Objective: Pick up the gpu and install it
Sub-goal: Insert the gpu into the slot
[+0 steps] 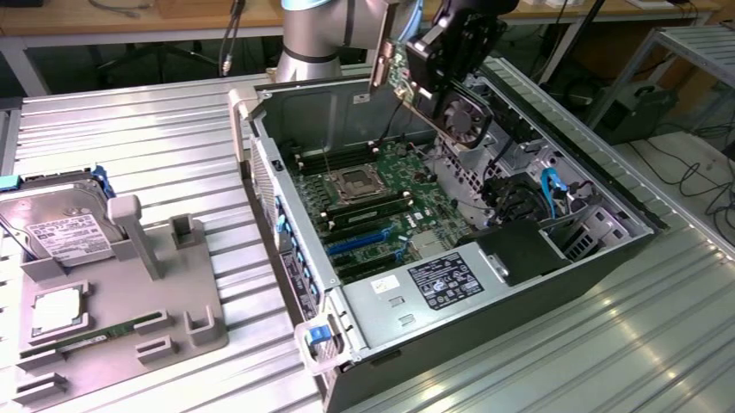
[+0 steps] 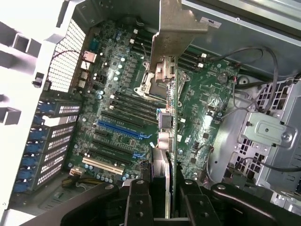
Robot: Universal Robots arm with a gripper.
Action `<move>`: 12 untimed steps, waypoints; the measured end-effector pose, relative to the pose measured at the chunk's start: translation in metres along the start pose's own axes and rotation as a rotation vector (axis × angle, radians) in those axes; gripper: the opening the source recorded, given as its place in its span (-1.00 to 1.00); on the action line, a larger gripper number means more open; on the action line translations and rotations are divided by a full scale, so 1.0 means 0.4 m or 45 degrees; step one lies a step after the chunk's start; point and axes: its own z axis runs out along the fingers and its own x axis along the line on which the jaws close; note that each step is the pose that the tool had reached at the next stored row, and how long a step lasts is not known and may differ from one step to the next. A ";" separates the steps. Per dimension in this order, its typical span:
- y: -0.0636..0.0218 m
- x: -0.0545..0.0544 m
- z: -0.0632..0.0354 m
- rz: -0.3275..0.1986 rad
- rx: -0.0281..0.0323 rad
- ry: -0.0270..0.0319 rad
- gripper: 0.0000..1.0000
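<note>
Black card (gpu (image 1: 462, 116) (image 2: 167, 125)): held in the air over the open computer case (image 1: 287, 249), on edge, with its lower edge facing the motherboard (image 1: 379, 198) (image 2: 117, 94); it is not seated in any slot.
Bracket: the pale metal strip on one end of the gpu points toward the far wall of the case, and in the wrist view it rises toward the camera.
End effector (image 1: 440, 76) (image 2: 164, 200): narrow and clamped on the gpu, with one of the fingers (image 2: 137, 205) on each flat face of the card.
Arm: reaches in from the far side of the case in the exterior view.
Blue slots (image 1: 361, 245) (image 2: 120, 129): bare, lower on the board than the processor socket (image 1: 350, 182) (image 2: 157, 77), and apart from the card.
Power supply (image 1: 442, 280): grey box with a dark label at the near end of the case.
Counter (image 1: 150, 146): ribbed metal, carrying the case and a grey parts holder (image 1: 126, 318) on the exterior view's left.
Parts holder contents: a silver hard drive (image 1: 64, 228) with a white label standing at its far end, and a narrow green RAM stick (image 1: 98, 337) lying near its front edge.
</note>
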 end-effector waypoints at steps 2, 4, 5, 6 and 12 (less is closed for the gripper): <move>0.000 0.000 0.000 -0.015 -0.0004 0.0004 -0.44; 0.000 0.000 0.000 -0.030 -0.0006 0.0009 -0.44; 0.000 0.000 0.000 -0.037 -0.0007 0.0011 -0.44; 0.000 0.000 0.000 -0.047 -0.0009 0.0014 -0.44; 0.000 0.000 0.000 -0.092 -0.0017 0.0029 -0.44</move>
